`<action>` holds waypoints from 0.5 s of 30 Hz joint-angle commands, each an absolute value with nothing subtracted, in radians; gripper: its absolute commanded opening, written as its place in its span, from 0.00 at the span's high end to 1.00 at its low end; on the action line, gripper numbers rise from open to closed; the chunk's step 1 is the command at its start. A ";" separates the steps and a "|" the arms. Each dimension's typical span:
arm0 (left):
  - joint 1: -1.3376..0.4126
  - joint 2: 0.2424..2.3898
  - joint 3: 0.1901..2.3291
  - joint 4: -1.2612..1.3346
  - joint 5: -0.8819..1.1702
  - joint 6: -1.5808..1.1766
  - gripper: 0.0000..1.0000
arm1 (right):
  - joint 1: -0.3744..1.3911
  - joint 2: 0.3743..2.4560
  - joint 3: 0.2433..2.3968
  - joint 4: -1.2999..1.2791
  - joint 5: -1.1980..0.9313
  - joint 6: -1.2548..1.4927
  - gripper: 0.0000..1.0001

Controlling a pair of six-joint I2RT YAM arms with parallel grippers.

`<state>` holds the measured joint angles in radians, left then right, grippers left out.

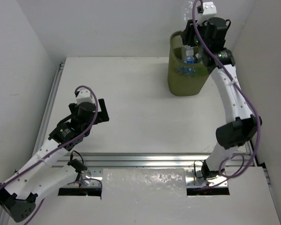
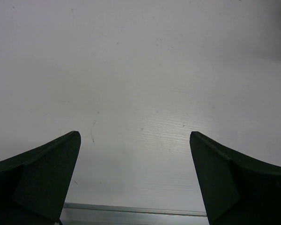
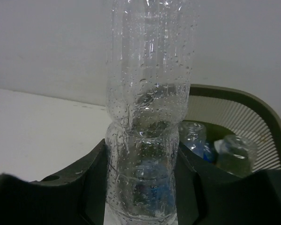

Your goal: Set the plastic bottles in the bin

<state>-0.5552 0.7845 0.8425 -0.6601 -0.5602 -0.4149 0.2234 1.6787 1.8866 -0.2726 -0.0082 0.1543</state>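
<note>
The olive-green mesh bin (image 1: 176,80) stands at the far right of the table, with several clear blue-labelled bottles (image 1: 188,60) inside. My right gripper (image 1: 191,33) hangs over the bin's rim, shut on a clear wet plastic bottle (image 3: 147,122) that stands up between the fingers (image 3: 89,180); the bin's wall (image 3: 243,117) and bottles in it (image 3: 234,152) show behind. The held bottle's top shows in the top view (image 1: 189,10). My left gripper (image 1: 102,111) is open and empty over bare table at the left, fingers (image 2: 47,173) wide apart.
White walls close in the table on the left, back and right. An aluminium rail (image 1: 145,159) runs across the near edge in front of the arm bases. A white foam-like sheet (image 1: 144,183) lies between the bases.
</note>
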 commanded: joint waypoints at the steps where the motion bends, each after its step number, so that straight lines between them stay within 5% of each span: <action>1: -0.546 0.779 0.842 -0.618 -0.551 -0.396 0.00 | 0.131 1.819 2.040 -0.449 0.005 0.175 0.97; 5: -0.546 0.778 0.841 -0.617 -0.548 -0.394 0.00 | 0.066 1.988 2.248 -0.552 -0.051 0.215 0.74; 6: -0.545 0.775 0.841 -0.614 -0.545 -0.393 0.00 | 0.060 1.997 2.261 -0.555 -0.048 0.215 0.46; 9: -0.546 0.776 0.839 -0.611 -0.532 -0.387 0.00 | 0.058 1.994 2.289 -0.563 -0.034 0.219 0.06; 15: -0.532 0.793 0.853 -0.620 -0.555 -0.396 0.00 | 0.058 1.824 2.234 -0.568 -0.034 0.242 0.01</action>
